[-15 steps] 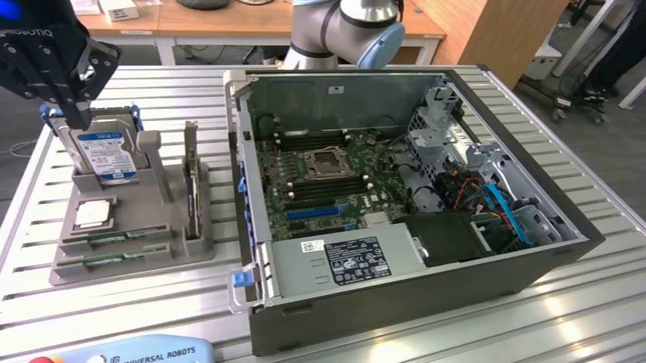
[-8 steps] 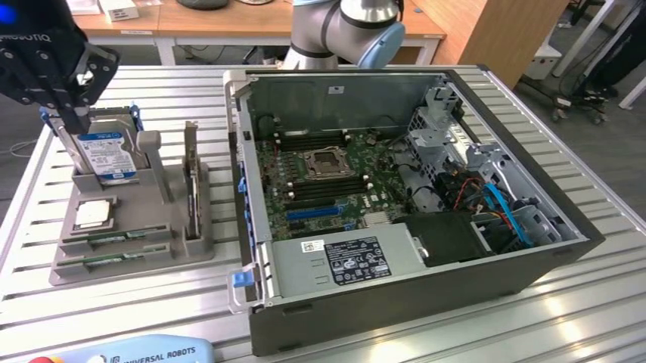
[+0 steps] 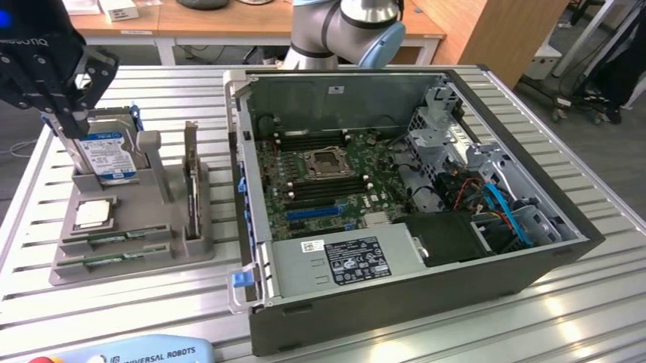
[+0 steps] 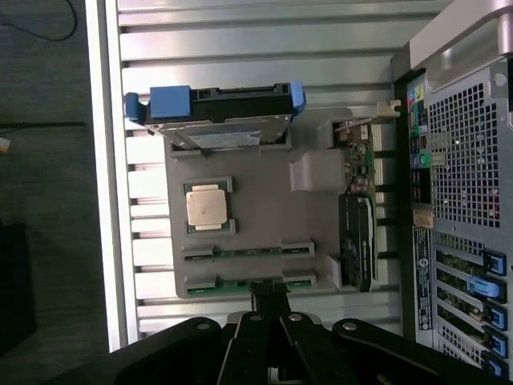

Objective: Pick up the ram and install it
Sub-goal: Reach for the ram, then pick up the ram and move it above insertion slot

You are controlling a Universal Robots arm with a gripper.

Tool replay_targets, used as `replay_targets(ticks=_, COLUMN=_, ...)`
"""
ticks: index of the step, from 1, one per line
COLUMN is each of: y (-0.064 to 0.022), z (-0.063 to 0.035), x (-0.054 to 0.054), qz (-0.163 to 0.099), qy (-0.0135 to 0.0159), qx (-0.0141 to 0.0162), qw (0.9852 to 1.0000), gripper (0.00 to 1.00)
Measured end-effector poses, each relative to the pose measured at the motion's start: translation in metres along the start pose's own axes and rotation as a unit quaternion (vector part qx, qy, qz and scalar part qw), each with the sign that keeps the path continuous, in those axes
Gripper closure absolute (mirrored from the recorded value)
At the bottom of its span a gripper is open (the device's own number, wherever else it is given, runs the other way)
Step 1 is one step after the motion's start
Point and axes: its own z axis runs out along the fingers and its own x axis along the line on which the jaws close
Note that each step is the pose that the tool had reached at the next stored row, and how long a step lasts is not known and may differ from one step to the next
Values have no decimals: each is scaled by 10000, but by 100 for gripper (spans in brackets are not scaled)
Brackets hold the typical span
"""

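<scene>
1. At the exterior view's left, the gripper [image 3: 63, 121] hangs above the grey parts holder [image 3: 162, 249]. Its fingers are pressed together and hold nothing. In the wrist view the joined fingertips [image 4: 266, 301] sit over the holder's outer edge.
2. In the holder, the hard drive [image 3: 106, 155] stands upright and the processor chip [image 3: 94, 214] lies flat.
3. The ram stick [image 3: 106, 259] lies in the outermost slot, with a second ram stick [image 3: 113, 240] just beside it. Both are seated and untouched.
4. An expansion card [image 3: 190, 181] stands on the holder's side nearest the case.
5. On the exterior view's right is the open computer case [image 3: 565, 219].
6. The memory slots [image 3: 308, 140] on its motherboard [image 3: 379, 151] look empty, so by my reading both the pick-up and the installing are left to do.
</scene>
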Motion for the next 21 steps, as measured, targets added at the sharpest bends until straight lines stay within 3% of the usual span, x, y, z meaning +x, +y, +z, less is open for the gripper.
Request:
replay_targets(ticks=17, y=-8, z=-1, x=-1, qz=-3, qy=0, qx=0, qw=10000, gripper=90)
replay_targets(ticks=21, y=-8, z=0, x=0, qz=-129, qy=5, qx=0, qw=9999, gripper=90)
